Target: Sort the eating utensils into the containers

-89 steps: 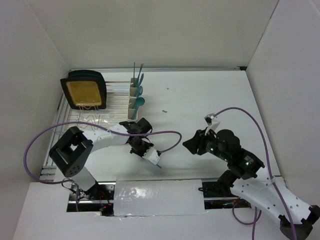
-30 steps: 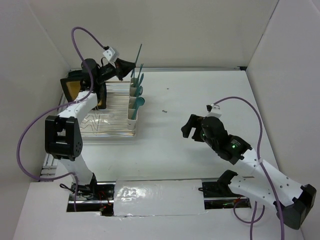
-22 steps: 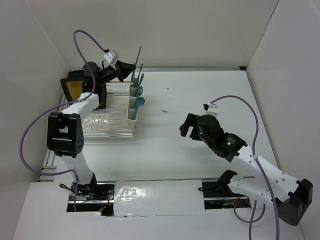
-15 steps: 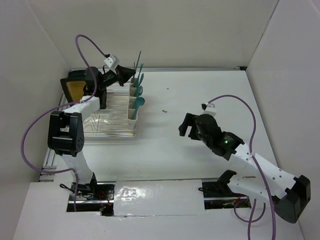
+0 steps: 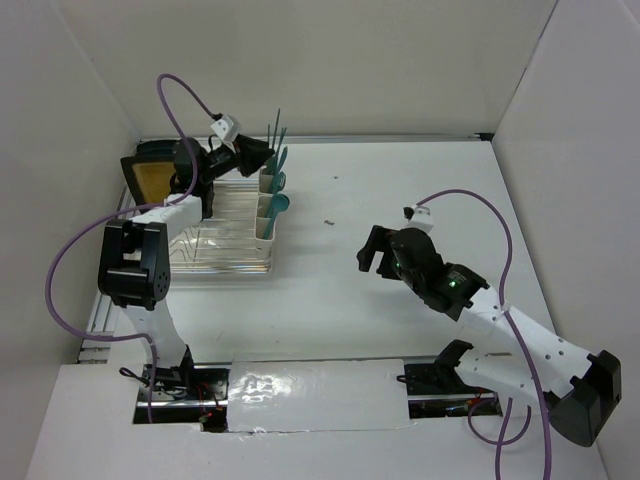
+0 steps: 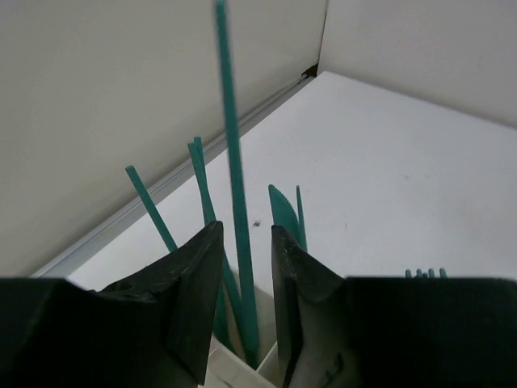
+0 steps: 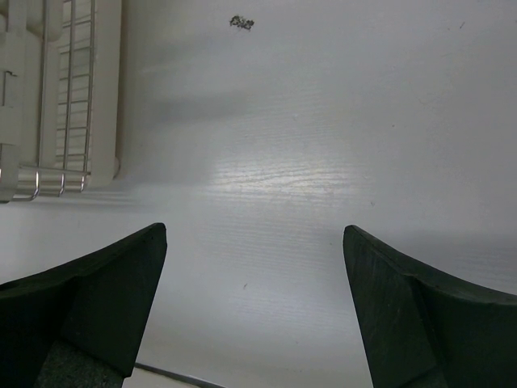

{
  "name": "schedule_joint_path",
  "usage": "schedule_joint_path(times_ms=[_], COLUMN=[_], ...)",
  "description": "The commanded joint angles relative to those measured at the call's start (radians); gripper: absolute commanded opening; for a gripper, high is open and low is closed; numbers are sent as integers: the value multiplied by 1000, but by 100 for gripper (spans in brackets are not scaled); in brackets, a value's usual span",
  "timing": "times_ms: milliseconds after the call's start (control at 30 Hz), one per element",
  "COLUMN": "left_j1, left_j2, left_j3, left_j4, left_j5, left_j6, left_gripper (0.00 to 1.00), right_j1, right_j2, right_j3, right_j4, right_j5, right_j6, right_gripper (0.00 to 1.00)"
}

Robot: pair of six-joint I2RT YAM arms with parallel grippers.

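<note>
Several teal utensils (image 5: 279, 180) stand in the cream-white containers (image 5: 266, 208) at the dish rack's right edge. My left gripper (image 5: 262, 152) hovers just above the far cup. In the left wrist view, one long teal handle (image 6: 233, 162) rises out of the cup (image 6: 234, 368) between my fingers (image 6: 194, 283), with a gap on each side, so the left gripper (image 6: 246, 228) is open. A serrated knife (image 6: 280, 212) and fork tines (image 6: 426, 274) show beside it. My right gripper (image 5: 370, 250) hangs open over bare table, also open in its wrist view (image 7: 254, 267).
A wire dish rack (image 5: 215, 240) lies at the left, its corner seen in the right wrist view (image 7: 65, 97). A tan-and-black board (image 5: 160, 180) leans at the rack's back. A tiny dark speck (image 5: 328, 222) lies on the table mid-back. White walls close in on all sides.
The left gripper has risen with the long utensil, set it into the far cup and opened its jaws. The right arm has shifted slightly toward the back.
</note>
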Motion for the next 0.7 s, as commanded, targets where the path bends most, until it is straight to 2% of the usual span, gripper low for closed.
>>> schedule_joint_path(times_ms=[0, 33, 167, 400, 500, 600, 633, 667], left_j1=[7, 10, 24, 28, 27, 21, 5, -1], left_j2=[-21, -22, -71, -225, -306, -379, -421, -448], left_j3=[-11, -13, -16, -5, 33, 124, 122, 116], left_j4=[94, 93, 73, -109, -264, -500, -608, -649], left_j5=[40, 40, 73, 74, 38, -72, -142, -172], left_j6=[27, 24, 11, 89, 118, 106, 87, 81], left_gripper=[47, 53, 60, 75, 81, 87, 87, 87], right_j1=[-5, -7, -7, -7, -4, -5, -7, -7], right_j2=[-20, -24, -33, -59, -61, -55, -50, -46], right_j3=[19, 19, 19, 28, 48, 89, 101, 114], right_j4=[35, 35, 24, 33, 33, 33, 44, 44], right_j5=[26, 26, 5, -23, -23, -23, -12, 9], right_j6=[11, 13, 16, 5, -22, -58, -70, -88], right_gripper=[96, 97, 99, 100, 100, 100, 100, 100])
